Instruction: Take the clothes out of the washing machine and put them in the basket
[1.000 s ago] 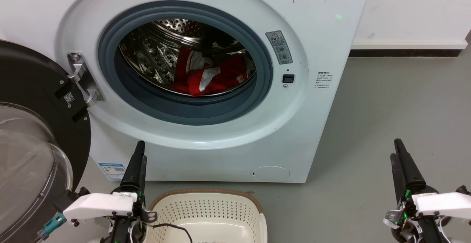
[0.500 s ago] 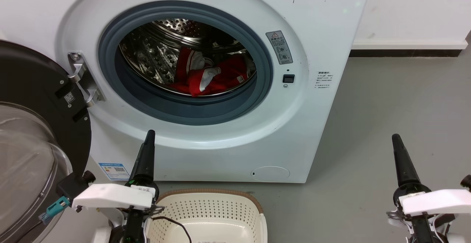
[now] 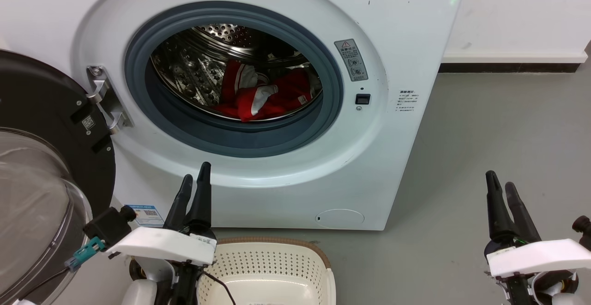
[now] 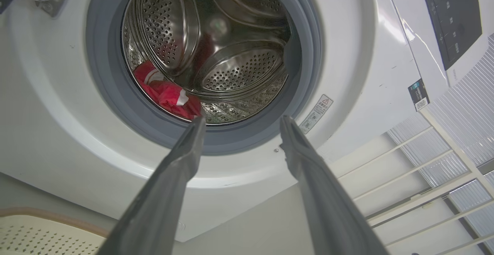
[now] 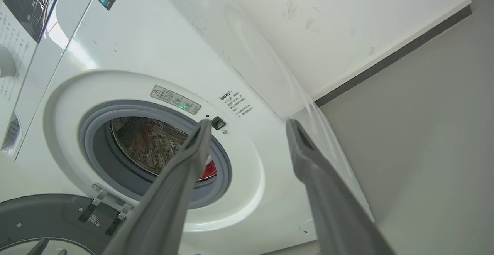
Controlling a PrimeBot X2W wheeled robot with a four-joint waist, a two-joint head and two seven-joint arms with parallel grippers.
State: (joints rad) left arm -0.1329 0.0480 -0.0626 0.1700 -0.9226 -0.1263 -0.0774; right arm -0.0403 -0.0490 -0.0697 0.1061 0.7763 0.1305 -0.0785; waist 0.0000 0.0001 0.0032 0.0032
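Both left hand and right hand gape near washing machine.

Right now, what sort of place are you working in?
Probably a laundry room: a large white front-loading washing machine, a cream perforated plastic basket before it, and a plain grey floor.

Door hangs wide open, leaving the washing machine mouth unblocked.

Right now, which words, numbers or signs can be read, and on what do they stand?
No words or numbers are legible.
A warning triangle: on the grey sticker on the washing machine; its text too small.
The white label beside it: too small.
The blue sticker: blurred.
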